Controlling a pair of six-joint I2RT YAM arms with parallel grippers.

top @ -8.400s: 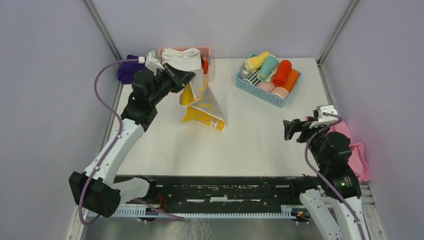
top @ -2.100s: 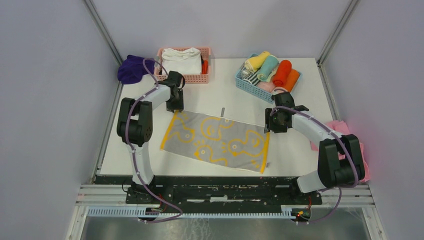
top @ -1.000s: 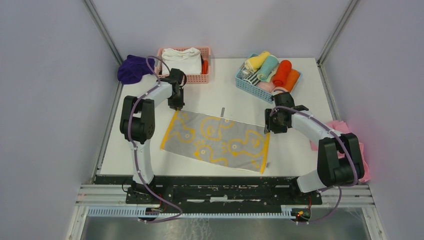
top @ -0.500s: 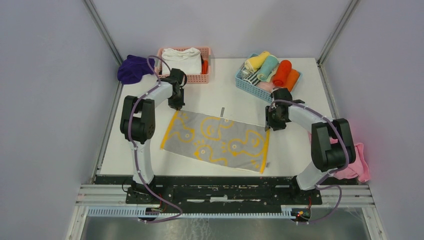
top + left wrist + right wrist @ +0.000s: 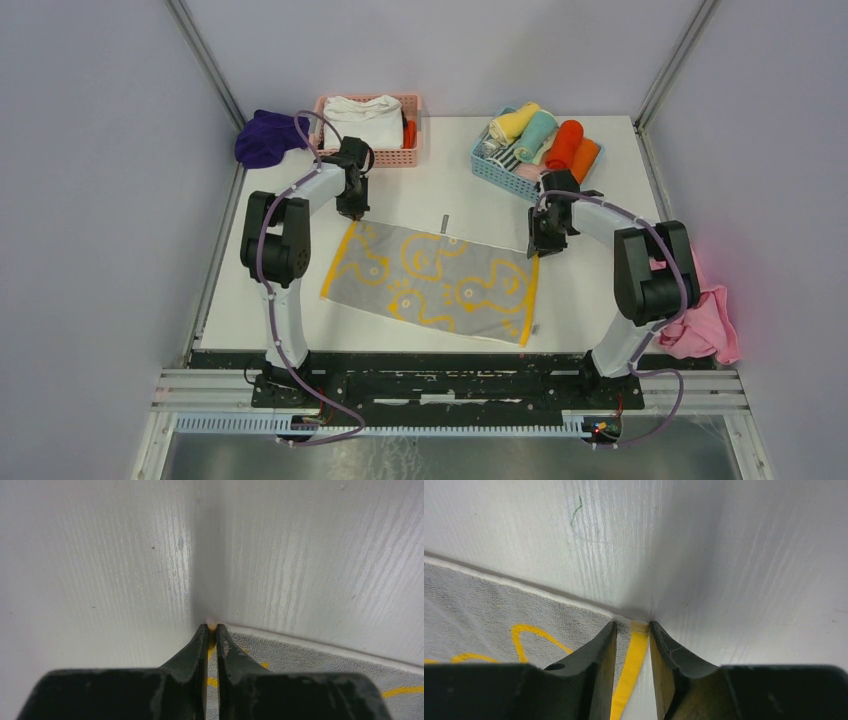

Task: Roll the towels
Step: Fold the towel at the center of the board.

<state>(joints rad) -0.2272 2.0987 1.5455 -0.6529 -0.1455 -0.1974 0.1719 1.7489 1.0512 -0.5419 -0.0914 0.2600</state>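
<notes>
Towel (image 5: 430,280) lies flat; left tool (image 5: 212,628) pinches its far corner, right tool (image 5: 632,625) straddles another, slightly parted.

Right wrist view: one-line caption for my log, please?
Right tool open, its fingers straddling the towel at its yellow-edged corner on the table.

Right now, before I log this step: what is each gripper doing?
Left gripper: closed, pinching a corner of the towel.
Right gripper: open, fingers straddling the towel's yellow-edged corner.
</notes>
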